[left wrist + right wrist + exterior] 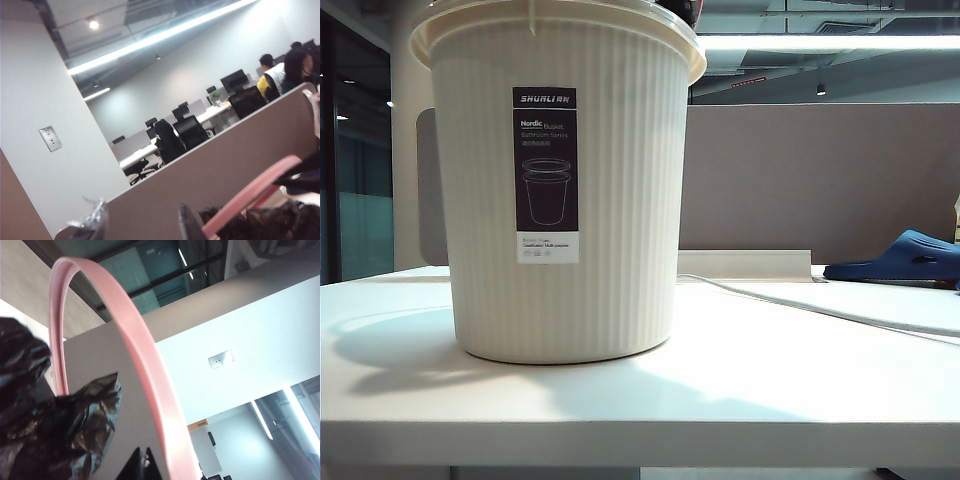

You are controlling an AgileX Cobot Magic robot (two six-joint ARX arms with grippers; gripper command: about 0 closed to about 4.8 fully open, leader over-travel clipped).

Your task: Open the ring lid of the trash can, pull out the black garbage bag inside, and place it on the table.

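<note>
The cream ribbed trash can (560, 190) stands on the white table (740, 390) and fills the left of the exterior view; neither gripper shows clearly there. In the left wrist view my left gripper (142, 231) is open, its fingers partly apart with nothing between them. The pink ring lid (252, 192) slants just beside one finger, above the crinkled black garbage bag (265, 225). In the right wrist view my right gripper (142, 463) is shut, tips together. The ring lid (145, 370) arcs right beside them. The black garbage bag (45, 415) bulges on the other side.
A dark blue slipper (905, 258) lies at the table's back right. A white cable (820, 310) runs across the table from behind the can. A brown partition wall (820, 180) stands behind the table. A shiny crinkled scrap (95, 215) sits by one left finger.
</note>
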